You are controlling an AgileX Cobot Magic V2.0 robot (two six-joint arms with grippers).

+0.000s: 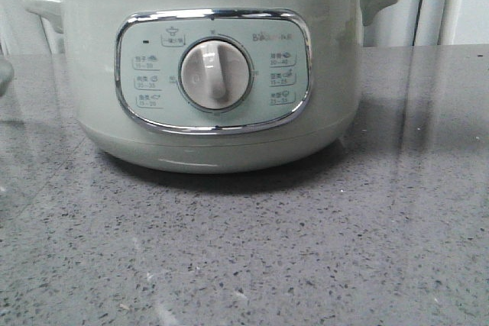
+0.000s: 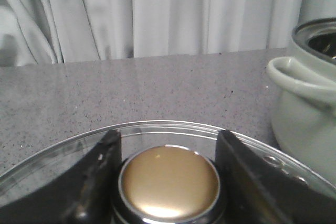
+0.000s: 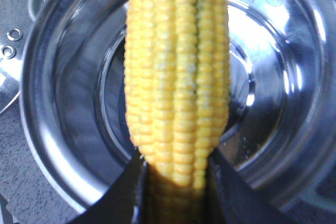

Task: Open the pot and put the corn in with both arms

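A: Two grips, both loaded. Right gripper clamped on the corn, hung directly above the pot, over its bare steel bowl. Left gripper closed round the brass knob of the glass lid, held beside the pot, off toward its left handle.

B: Lid off, then. Cob not yet inside?

A: Not yet, judging by the gap down to the bowl floor. Only the drop left, probably.

B: Worst case from here?

A: Hard to rule out a bounce. Let go from height, onto hard curved steel: likely to clatter, roll up the wall, perhaps tip over the rim. Safer lowered first.

B: And the grip?

A: Pinched near one end only, most of the cob hanging free beyond the fingers. Could swing or slip early on smooth kernels.

B: The lid?

A: Close to the pot's handle. Any drift toward the pot risks glass against the rim, or against the right arm on its way out. Knob small and rounded, too; could twist loose if tilted.
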